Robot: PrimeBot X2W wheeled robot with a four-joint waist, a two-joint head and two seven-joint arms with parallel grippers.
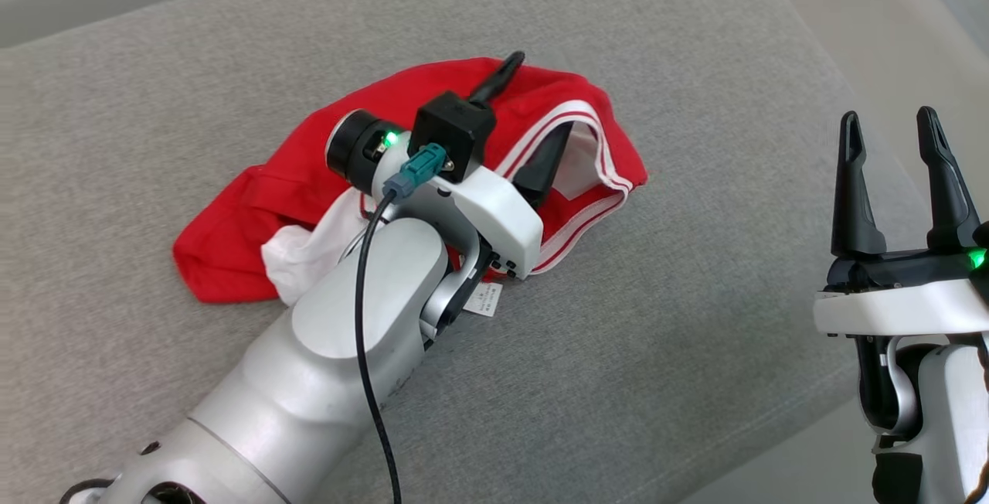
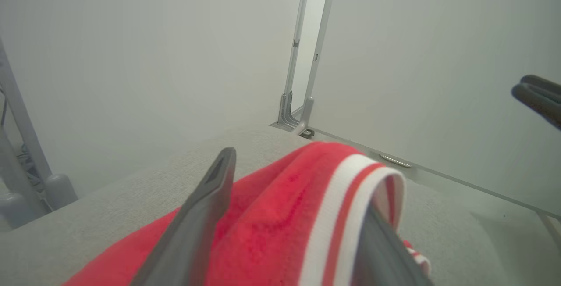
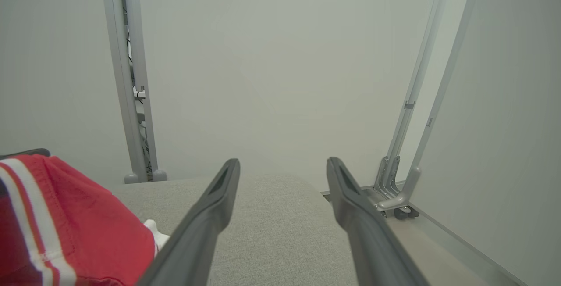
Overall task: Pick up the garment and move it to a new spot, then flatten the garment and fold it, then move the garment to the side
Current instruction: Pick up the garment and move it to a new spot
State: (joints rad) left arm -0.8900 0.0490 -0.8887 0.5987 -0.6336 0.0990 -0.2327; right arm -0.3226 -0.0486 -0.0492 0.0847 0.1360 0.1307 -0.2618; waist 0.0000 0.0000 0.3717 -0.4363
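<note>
A red garment (image 1: 247,218) with a white-and-red striped band and a white lining lies crumpled on the grey cushion (image 1: 657,318). My left gripper (image 1: 541,94) sits on top of it, open. One finger lies over the red cloth and the other is tucked under the striped band. In the left wrist view the fingers (image 2: 206,207) straddle a raised fold of the garment (image 2: 271,216) without pinching it. My right gripper (image 1: 888,116) stands open and empty at the cushion's right edge, clear of the cloth. In the right wrist view, the right gripper (image 3: 282,163) has the garment (image 3: 74,220) at its lower left.
The cushion drops off to the pale floor (image 1: 888,40) on the right. White wall panels and grey metal posts (image 3: 131,101) stand behind it. A small white care label (image 1: 483,299) sticks out beside my left wrist. My right gripper's fingers (image 2: 537,95) show in the left wrist view.
</note>
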